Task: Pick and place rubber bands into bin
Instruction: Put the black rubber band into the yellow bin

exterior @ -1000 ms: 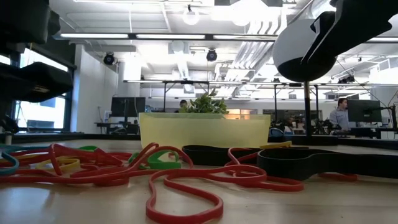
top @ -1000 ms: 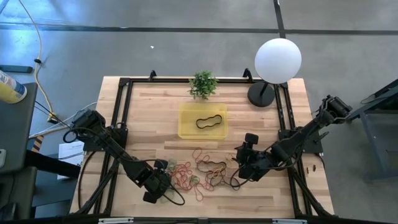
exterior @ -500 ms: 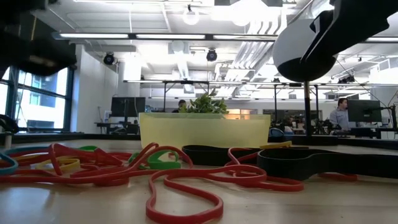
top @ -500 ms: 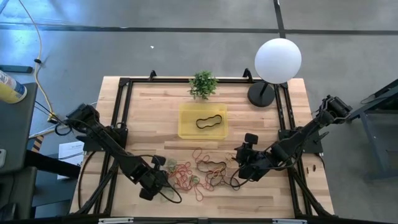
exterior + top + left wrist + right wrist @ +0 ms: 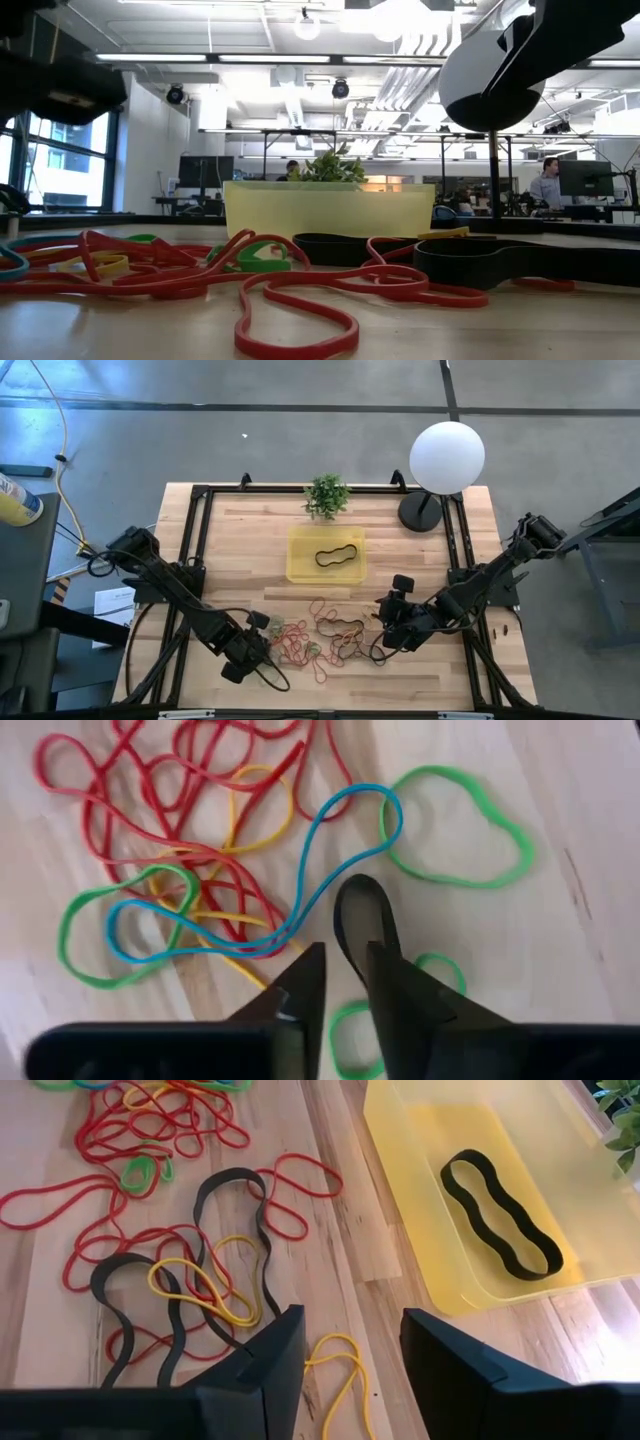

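Nearest the front edge of the counter point(image 5: 250, 535): left tool point(image 5: 262, 652) low at the left end of the rubber bands point(image 5: 325, 632), fingers point(image 5: 305, 982) nearly together, a narrow slit between them. In that arm's wrist view, a small dark loop point(image 5: 362, 915) standing up just past the fingertips; cannot tell whether pinched or only touched. Around it on the wood, a blue band point(image 5: 300, 890), green bands point(image 5: 455, 825), red and yellow ones tangled together.

Higher and farther back than it, on the right side: right tool point(image 5: 384, 622) at the right end of the same scatter, fingers point(image 5: 275, 1355) set well apart, nothing between them. Under and just ahead of it, a yellow band point(image 5: 335, 1370), a wide black band point(image 5: 180, 1305) snaking through red ones.

From counter height, red loops point(image 5: 300, 300) closest, a flat black band point(image 5: 480, 262) to the right, green and yellow pieces behind.

Farther back, mid-counter: the bin point(image 5: 326, 554), translucent yellow, apart from the loose scatter, one black band point(image 5: 337, 555) lying flat inside it.

Beyond the bin, near the far edge: a small potted plant point(image 5: 327, 495), and to its right a white globe lamp point(image 5: 446, 457) on a dark base.

Past the counter, an open office hall, a person point(image 5: 547, 183) sitting at a monitor.
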Controlling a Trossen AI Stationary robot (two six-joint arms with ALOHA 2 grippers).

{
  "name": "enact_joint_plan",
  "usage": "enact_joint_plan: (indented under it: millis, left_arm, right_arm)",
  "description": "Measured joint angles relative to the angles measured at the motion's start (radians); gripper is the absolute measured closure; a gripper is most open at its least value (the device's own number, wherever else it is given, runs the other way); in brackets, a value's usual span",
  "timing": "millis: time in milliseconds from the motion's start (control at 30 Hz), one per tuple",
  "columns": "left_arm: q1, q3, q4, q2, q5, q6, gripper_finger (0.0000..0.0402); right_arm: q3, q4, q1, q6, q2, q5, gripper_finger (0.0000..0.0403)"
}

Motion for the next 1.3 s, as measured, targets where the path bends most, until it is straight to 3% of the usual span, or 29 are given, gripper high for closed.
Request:
enact_joint_plan:
  millis: [200, 333, 767, 1133, 1300]
  left_arm:
    - [0.001, 0.0, 0.011, 0.025, 0.002, 0.0, 0.0267]
    - [0.001, -0.001, 0.011, 0.026, -0.003, 0.0, 0.0255]
    - [0.001, -0.002, 0.03, 0.052, -0.005, -0.003, 0.032]
    - [0.001, -0.002, 0.016, 0.065, -0.005, -0.001, 0.0346]
    - [0.001, -0.002, 0.017, 0.065, -0.006, -0.001, 0.0389]
  right_arm:
    - [0.0, 0.008, 0.0, -0.002, 0.0, -0.001, 0.0249]
    - [0.0, 0.013, 0.0, -0.004, 0.0, -0.001, 0.0248]
    - [0.0, 0.019, 0.0, -0.005, 0.0, -0.003, 0.0246]
    - [0.0, 0.028, 0.011, -0.003, 0.0, -0.003, 0.0253]
    - [0.0, 0.029, 0.015, -0.004, 0.0, -0.003, 0.0252]
